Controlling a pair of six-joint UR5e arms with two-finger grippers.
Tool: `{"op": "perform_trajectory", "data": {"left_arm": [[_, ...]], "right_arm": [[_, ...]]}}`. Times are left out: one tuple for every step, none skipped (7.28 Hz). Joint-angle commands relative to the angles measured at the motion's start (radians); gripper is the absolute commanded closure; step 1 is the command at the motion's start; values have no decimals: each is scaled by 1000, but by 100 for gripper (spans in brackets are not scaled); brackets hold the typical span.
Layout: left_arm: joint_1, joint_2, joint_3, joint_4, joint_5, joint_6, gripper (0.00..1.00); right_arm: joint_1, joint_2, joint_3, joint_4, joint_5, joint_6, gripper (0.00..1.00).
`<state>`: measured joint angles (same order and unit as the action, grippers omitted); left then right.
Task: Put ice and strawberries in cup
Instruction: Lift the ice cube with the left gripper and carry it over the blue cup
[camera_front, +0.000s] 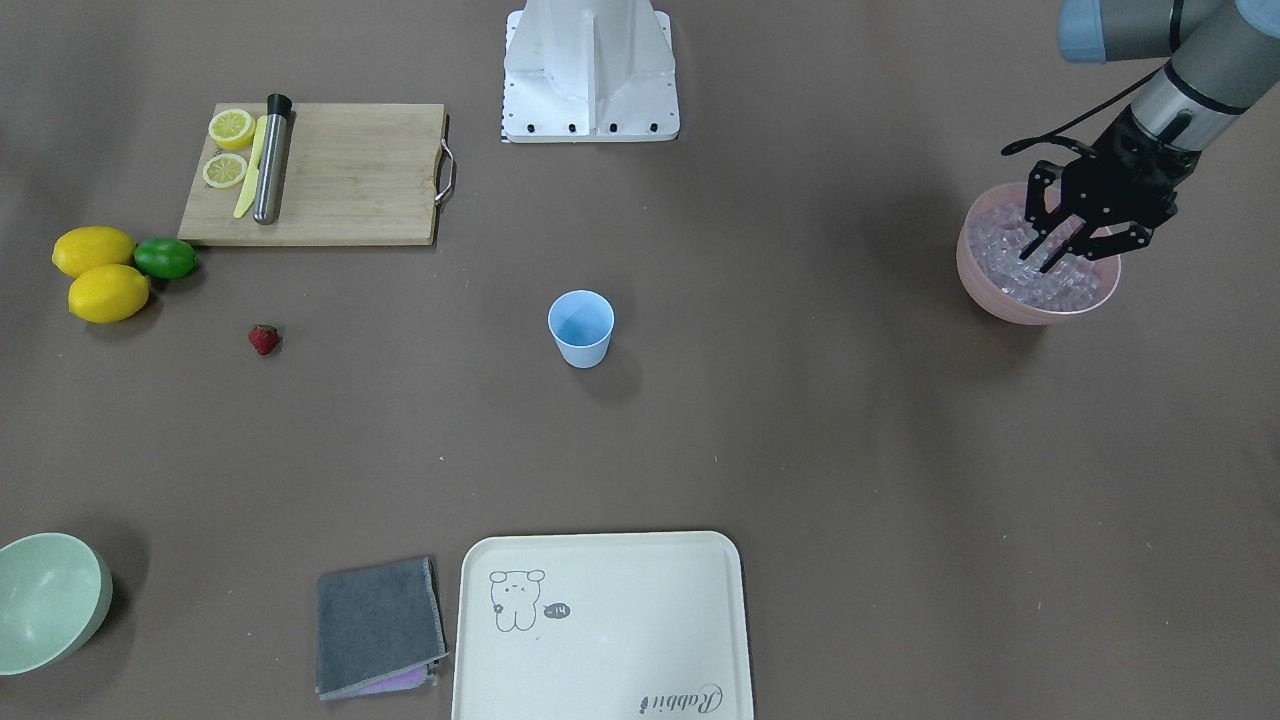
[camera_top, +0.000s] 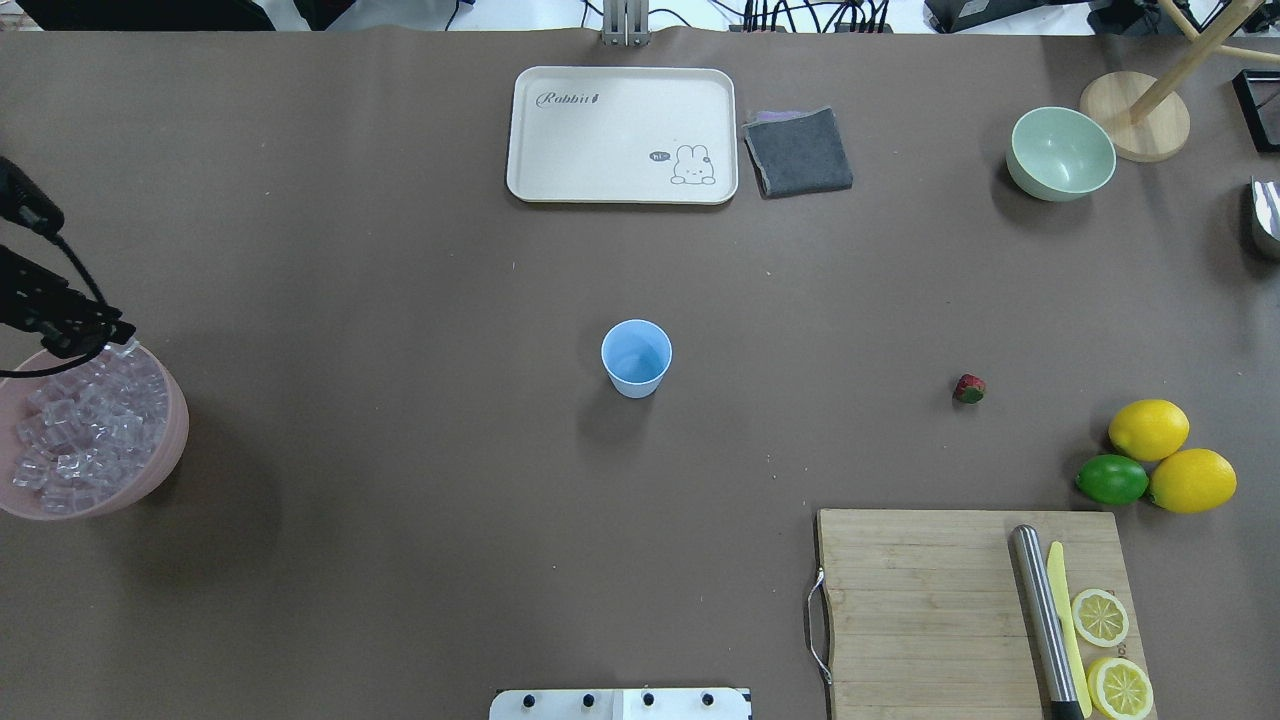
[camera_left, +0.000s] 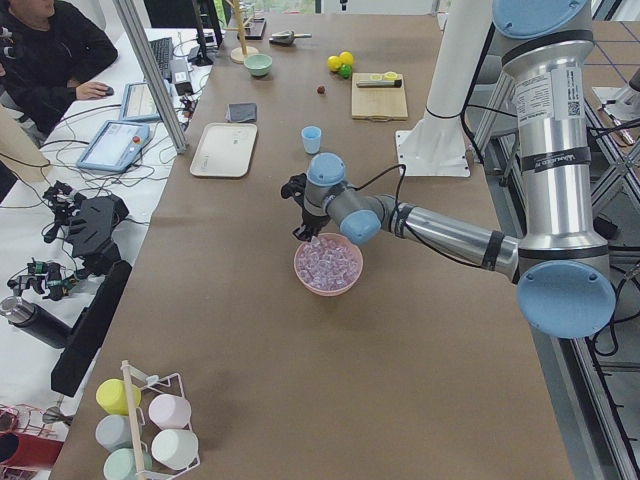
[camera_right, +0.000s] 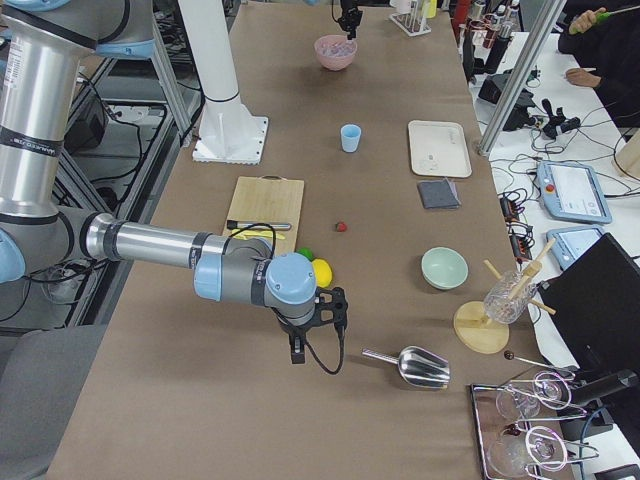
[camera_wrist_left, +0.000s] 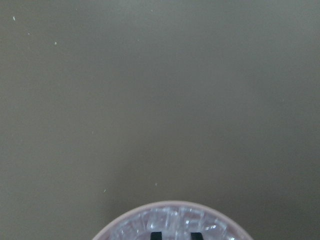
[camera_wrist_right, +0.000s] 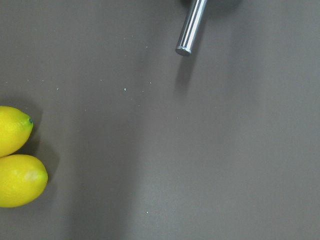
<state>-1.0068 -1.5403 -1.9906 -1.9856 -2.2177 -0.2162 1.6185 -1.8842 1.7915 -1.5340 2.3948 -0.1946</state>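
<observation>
At the table's left end, the robot's left gripper (camera_front: 1045, 250) is raised above a round pink plastic bowl (camera_front: 985, 292) heaped with ice (camera_front: 1065, 288), small clear glassy cubes. Its two black fingertips (camera_wrist_left: 156, 235) stand close together above the cubes, seen at the bottom edge of the left wrist view; whether they pinch a cube or sit slack cannot be told.

Brown tabletop (camera_front: 800, 430) runs from the bowl to the middle of the table, where a small light blue tapered plastic cup (camera_front: 581, 325) stands upright, well apart from the bowl. Farther toward the robot's right, a small red strawberry (camera_front: 264, 340) with a dark green leafy cap lies alone on the tabletop, between the cup and a cluster of two whole yellow lemons (camera_front: 108, 293) and a green lime (camera_front: 166, 257) pressed together.

Just beside that fruit, a bamboo cutting board (camera_front: 350, 175) with a metal handle carries two lemon halves (camera_front: 231, 128), a pale yellow knife (camera_front: 244, 195) and a steel muddler (camera_front: 268, 165) with a black end. Along the operators' edge sit a cream rectangular tray (camera_front: 620, 630) printed with a rabbit, a folded grey cloth (camera_front: 378, 622) just beside it, and a pale green bowl (camera_front: 45, 600).

The right gripper (camera_right: 298, 350) hangs low over the table's right end, near the lemons and a shiny metal scoop (camera_right: 420, 368); it is open and empty.
</observation>
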Motion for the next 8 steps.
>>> {"op": "perform_trajectory", "data": {"left_arm": [[75,-148,12,63,3,-173,100],[111,-269,10,155,6,-265,100],[158,-370,12,245,56,-325,100],[241,-447,16,308,132,-395,100],[299,-543,62,344,180,-476,100],[341,-632,119,352,234,-541,100],[371,-680,150,353,266,-584,100],[398,-752,208,360,301,-624,100]], "right_arm": [[0,2,0,0,3,0,0],[0,2,-1,0,3,0,0],[0,0,-1,0,3,-2,0],[0,0,-1,0,3,-3,0],[0,0,-4,-1,3,-3,0],[0,2,-7,0,3,-5,0],[0,4,-9,-1,4,-5,0],[-2,5,-9,-2,4,-5,0]]}}
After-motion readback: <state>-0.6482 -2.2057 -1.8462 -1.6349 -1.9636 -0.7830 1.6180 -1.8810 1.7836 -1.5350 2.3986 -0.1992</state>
